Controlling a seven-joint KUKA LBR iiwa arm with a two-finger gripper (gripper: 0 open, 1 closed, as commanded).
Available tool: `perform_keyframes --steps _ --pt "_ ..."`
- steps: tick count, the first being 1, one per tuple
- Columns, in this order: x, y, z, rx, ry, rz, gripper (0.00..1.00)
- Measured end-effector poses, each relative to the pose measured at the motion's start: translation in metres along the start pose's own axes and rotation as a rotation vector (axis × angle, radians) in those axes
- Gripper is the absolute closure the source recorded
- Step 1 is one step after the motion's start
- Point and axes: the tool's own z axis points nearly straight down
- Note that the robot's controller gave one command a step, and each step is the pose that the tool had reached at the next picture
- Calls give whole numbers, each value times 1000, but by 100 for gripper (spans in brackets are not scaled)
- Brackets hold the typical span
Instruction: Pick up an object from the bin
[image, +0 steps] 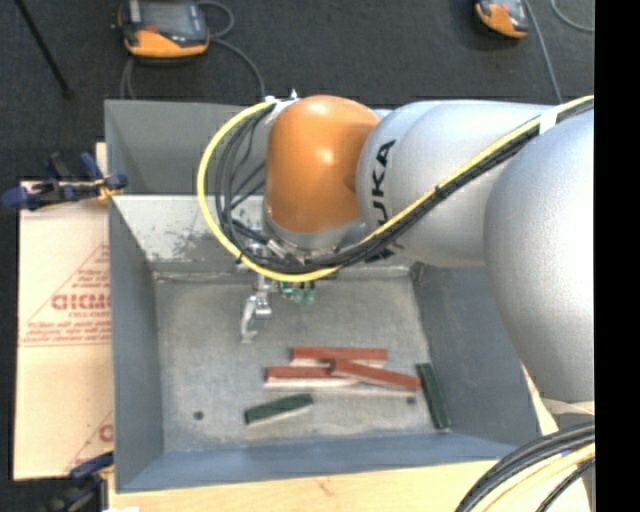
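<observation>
the tool (258, 312) hangs over the bin (135, 330) floor; spread or pressed together, i cannot tell. reddish sticks (340, 370) nearby lie unpicked.

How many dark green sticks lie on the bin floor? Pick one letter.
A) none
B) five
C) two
C: the left dark green stick lies in front of the red-brown sticks, and the right dark green stick lies at their right end.
</observation>
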Motion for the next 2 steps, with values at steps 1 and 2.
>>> perform_keyframes --steps 1,2 --pt "14 -9 11 0 -7 -56 0" --pt "47 -60 38 1 1 -309 0"
